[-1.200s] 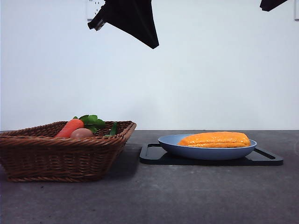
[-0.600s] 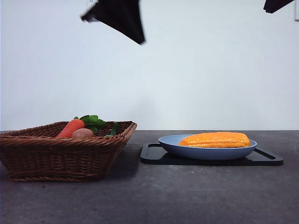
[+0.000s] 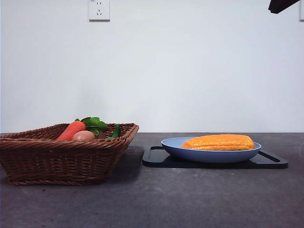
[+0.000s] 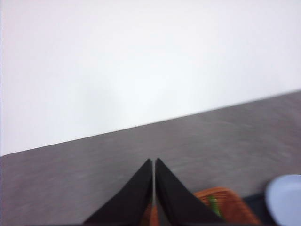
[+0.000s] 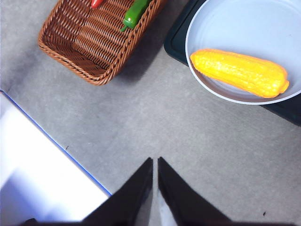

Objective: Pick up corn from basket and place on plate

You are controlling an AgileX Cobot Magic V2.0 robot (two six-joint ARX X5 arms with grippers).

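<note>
Dark grey table [image 3: 156, 199] before a white wall with a socket [image 3: 99, 10]. The corn [image 3: 218, 142] lies on the plate [image 3: 209, 155] (atop a black tray [image 3: 161, 159]). All three views show a green pepper [image 5: 136, 12], probably, in the basket [image 5: 89, 42]. Left gripper [image 4: 154, 165] and right gripper [image 5: 154, 164] both pinched closed, empty.

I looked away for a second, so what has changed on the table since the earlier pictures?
The dark arm that hung over the basket has risen out of the front view, uncovering a wall socket; going by its wrist view, this is the left claw, jaws shut, holding nothing. The corn stayed on the plate, the carrot in the basket, and the right claw kept waiting.
</note>
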